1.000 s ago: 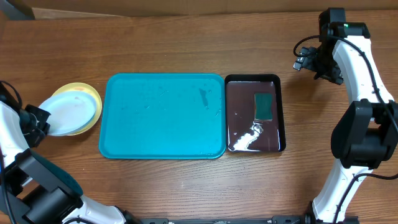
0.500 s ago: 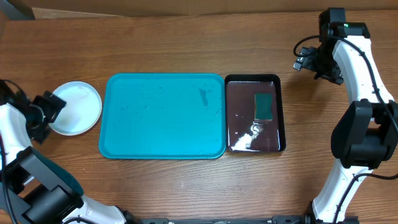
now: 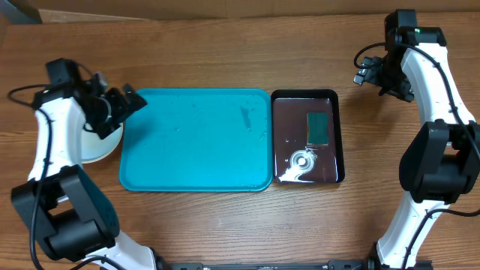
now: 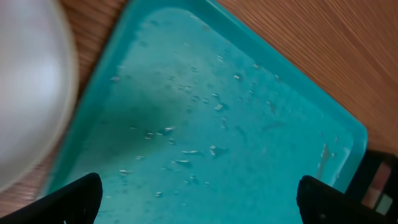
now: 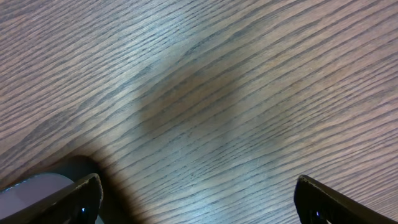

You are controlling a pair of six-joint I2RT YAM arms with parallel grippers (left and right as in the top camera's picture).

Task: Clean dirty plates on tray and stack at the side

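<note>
The turquoise tray lies mid-table, bare except for water droplets; the left wrist view shows its wet surface. A white plate rests on the table just left of the tray, partly hidden under my left arm, and its rim shows in the left wrist view. Whatever lies beneath it does not show. My left gripper hovers open over the tray's far-left corner with nothing between its fingers. My right gripper stands open and empty above bare wood at the far right.
A glossy black pan sits against the tray's right edge, holding water and a green sponge. Wood table surrounds everything. The right arm's base stands at the right edge.
The left gripper opened and let the white plate down beside the tray. The left arm then swung up and right toward the tray's corner. The right arm stayed still.
</note>
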